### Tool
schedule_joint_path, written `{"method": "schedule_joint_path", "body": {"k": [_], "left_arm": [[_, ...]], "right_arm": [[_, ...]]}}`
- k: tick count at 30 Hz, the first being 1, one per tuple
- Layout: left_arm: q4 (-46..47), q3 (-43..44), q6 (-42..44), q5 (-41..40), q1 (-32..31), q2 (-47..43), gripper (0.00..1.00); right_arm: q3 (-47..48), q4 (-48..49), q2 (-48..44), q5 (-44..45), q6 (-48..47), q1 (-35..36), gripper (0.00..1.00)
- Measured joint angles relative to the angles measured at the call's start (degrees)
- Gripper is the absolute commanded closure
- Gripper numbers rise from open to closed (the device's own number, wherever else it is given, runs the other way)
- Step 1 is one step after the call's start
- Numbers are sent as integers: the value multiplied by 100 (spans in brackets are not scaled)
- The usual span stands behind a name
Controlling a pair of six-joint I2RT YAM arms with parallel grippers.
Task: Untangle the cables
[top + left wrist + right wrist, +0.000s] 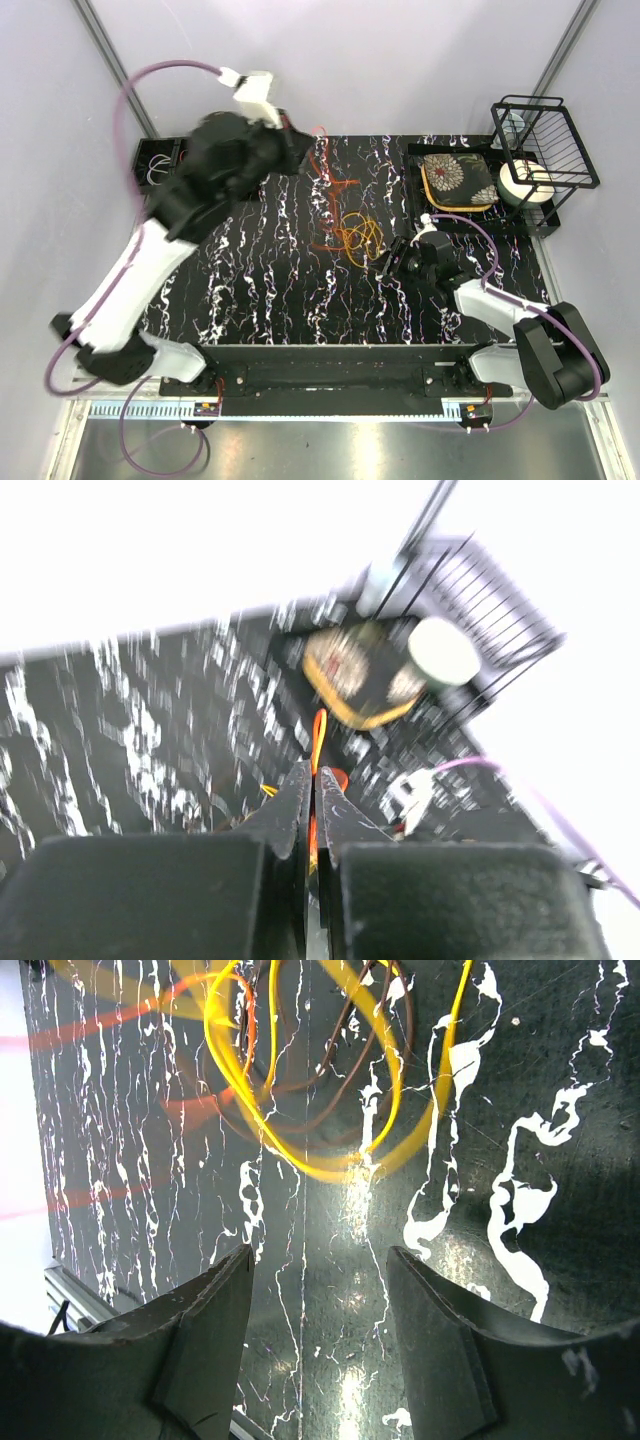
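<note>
The cables [352,232] lie as a tangle of orange and red loops on the black marbled table, near the centre. My left gripper [303,152] is raised at the back of the table and shut on a red-orange cable [320,165]; in the left wrist view the jaws [317,772] pinch that cable [319,732]. My right gripper [391,262] is open and low, just right of the tangle. In the right wrist view its jaws [320,1260] stand wide apart and empty, with yellow-orange loops [300,1155] and brown loops [335,1070] lying just beyond the fingertips.
A black wire rack [548,140] stands at the back right, with a white roll [524,184] under it and a flower-patterned pad [457,180] in a tray. A small black box [157,162] sits at the back left.
</note>
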Motion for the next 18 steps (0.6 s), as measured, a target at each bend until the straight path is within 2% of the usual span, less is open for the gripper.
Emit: {"method": "schedule_joint_path", "body": {"k": [3,5,8,13,15,18], "left_arm": [[-15,7,188,26,-44,-562,100],[44,-317,232,118,-46,-846,100],[199,-1279,249,299,-42,-1108,100],[186,-3300,269,686,-42,-1163,100],[46,-3753,267,951,-42,-1150,100],[94,-3985,262,1425,-42,-1152,100]], "right_arm": [[0,-2,-55,2,4,0,38],[-2,-9,-173,2,20,0,38],[-7,-133,-516,-13,24,0,36],[61,-621,-1663,-291,24,-2,31],[273,-837,-2052,-518,22,-2,30],[686,-992,-2358,-960,-7,0,28]]}}
